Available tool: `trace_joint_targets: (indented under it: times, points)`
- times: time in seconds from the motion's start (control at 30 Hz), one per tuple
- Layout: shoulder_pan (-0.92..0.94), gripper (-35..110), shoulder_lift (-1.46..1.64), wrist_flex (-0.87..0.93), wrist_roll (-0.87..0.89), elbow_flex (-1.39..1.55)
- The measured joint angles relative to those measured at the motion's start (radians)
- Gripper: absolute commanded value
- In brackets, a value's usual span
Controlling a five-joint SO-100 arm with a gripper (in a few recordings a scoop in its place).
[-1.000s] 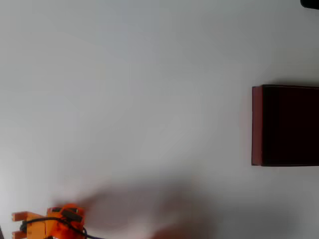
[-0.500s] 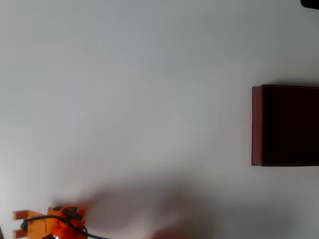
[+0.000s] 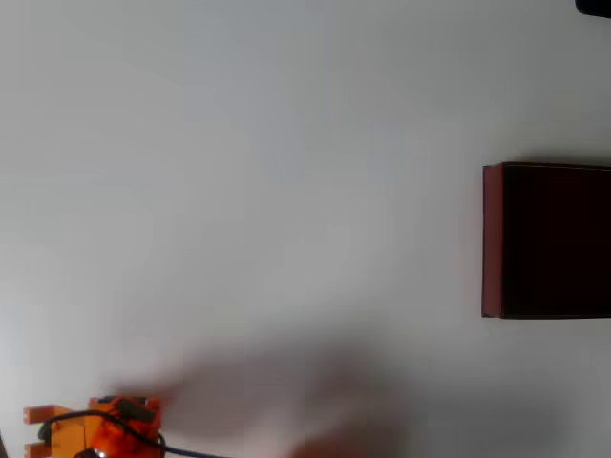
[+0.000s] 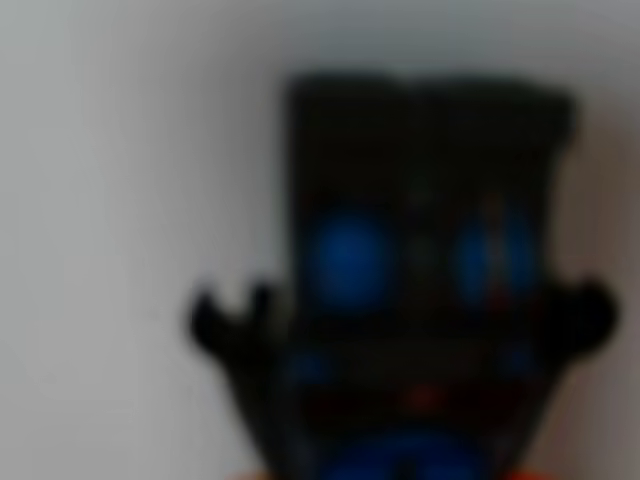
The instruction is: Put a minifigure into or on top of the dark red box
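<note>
Gripper (image 3: 33,431) at 7 o'clock in overhead view, spread or pinching cannot be told; blurred dark-and-blue minifigure (image 4: 420,330) close before wrist camera, probably carried; dark red box (image 3: 493,239) waits well apart at 3 o'clock on surface (image 3: 267,191).

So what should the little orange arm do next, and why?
Probably carry its load toward the large dark red box. The wrist view shows a blurred dark-and-blue toy figure right up against the camera, apparently already in the hand, while overhead the orange hand sits at the bottom-left corner, far from the box at the right edge.
</note>
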Motion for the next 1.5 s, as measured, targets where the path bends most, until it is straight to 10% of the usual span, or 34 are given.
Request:
trace_joint_targets:
  times: [0.57, 1.0, 1.5]
  points:
    - [0.807, 0, 0.488, 0.465, -0.548, -0.387]
    - [1.621, 0, -0.071, 0.413, -0.936, -0.853]
    - [1.908, 11, -0.930, 0.390, -0.927, -1.414]
